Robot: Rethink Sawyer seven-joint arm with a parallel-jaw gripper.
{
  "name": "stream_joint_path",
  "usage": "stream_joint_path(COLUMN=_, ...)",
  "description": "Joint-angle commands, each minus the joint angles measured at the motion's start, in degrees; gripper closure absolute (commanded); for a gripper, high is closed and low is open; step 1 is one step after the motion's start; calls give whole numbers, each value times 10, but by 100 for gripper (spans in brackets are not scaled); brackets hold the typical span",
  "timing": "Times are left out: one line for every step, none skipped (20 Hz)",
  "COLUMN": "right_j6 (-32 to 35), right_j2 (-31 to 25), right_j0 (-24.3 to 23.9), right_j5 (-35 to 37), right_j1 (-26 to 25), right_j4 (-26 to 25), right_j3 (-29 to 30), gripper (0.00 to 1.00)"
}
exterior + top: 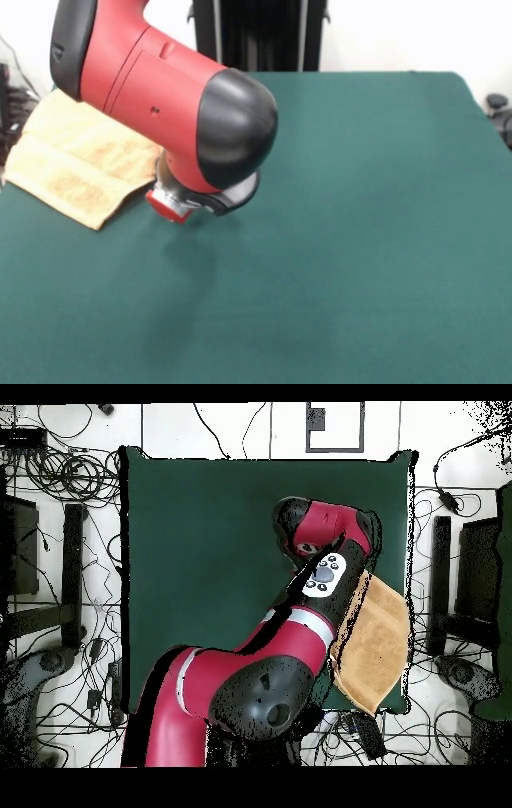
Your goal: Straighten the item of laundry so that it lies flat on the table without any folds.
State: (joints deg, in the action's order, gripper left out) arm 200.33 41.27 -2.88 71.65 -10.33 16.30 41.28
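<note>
The tan terry towel (72,156) lies at the far left corner of the dark green table (360,224). It looks doubled over, with a thicker layer along its near edge. In the overhead view the towel (378,639) sits at the table's (200,564) right side near the robot's base, reaching the table's edge. The red and black arm hangs low over the towel's inner edge. Only the gripper's end (172,204) shows under the arm's black elbow cap, just above the cloth beside the towel's corner. The arm hides part of the towel.
The arm's bulky red link (160,80) fills the upper left of the front view. The robot's black pedestal (256,32) stands behind the table. Cables and stands (60,584) ring the table on the floor.
</note>
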Motion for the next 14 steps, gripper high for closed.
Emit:
stream_joint_path(right_j6=-182, right_j2=-82, right_j0=-28, right_j5=-105, right_j1=-35, right_j4=-89, right_j3=74, gripper=0)
stream_joint_path(right_j6=-181, right_j2=-87, right_j0=-29, right_j5=-107, right_j1=-31, right_j4=-92, right_j3=76, gripper=0)
stream_joint_path(right_j6=-184, right_j2=-90, right_j0=-31, right_j5=-105, right_j1=-28, right_j4=-96, right_j3=76, gripper=0)
stream_joint_path(right_j6=-188, right_j2=-95, right_j0=-34, right_j5=-110, right_j1=-24, right_j4=-100, right_j3=79, gripper=0)
stream_joint_path(right_j6=-192, right_j2=-98, right_j0=-37, right_j5=-107, right_j1=-21, right_j4=-103, right_j3=79, gripper=0)
stream_joint_path(right_j6=-197, right_j2=-100, right_j0=-37, right_j5=-106, right_j1=-18, right_j4=-108, right_j3=80, gripper=0)
stream_joint_path(right_j6=-204, right_j2=-105, right_j0=-41, right_j5=-106, right_j1=-14, right_j4=-109, right_j3=82, gripper=0)
stream_joint_path(right_j6=-206, right_j2=-104, right_j0=-41, right_j5=-98, right_j1=-12, right_j4=-114, right_j3=80, gripper=0)
stream_joint_path(right_j6=-206, right_j2=-106, right_j0=-40, right_j5=-95, right_j1=-10, right_j4=-116, right_j3=82, gripper=0)
stream_joint_path(right_j6=-206, right_j2=-108, right_j0=-40, right_j5=-92, right_j1=-8, right_j4=-118, right_j3=83, gripper=0)
stream_joint_path(right_j6=-210, right_j2=-109, right_j0=-41, right_j5=-87, right_j1=-5, right_j4=-121, right_j3=84, gripper=0)
stream_joint_path(right_j6=-215, right_j2=-113, right_j0=-42, right_j5=-88, right_j1=2, right_j4=-123, right_j3=90, gripper=0)
stream_joint_path(right_j6=-220, right_j2=-117, right_j0=-42, right_j5=-89, right_j1=8, right_j4=-125, right_j3=97, gripper=0)
stream_joint_path(right_j6=-223, right_j2=-121, right_j0=-41, right_j5=-91, right_j1=15, right_j4=-127, right_j3=105, gripper=0)
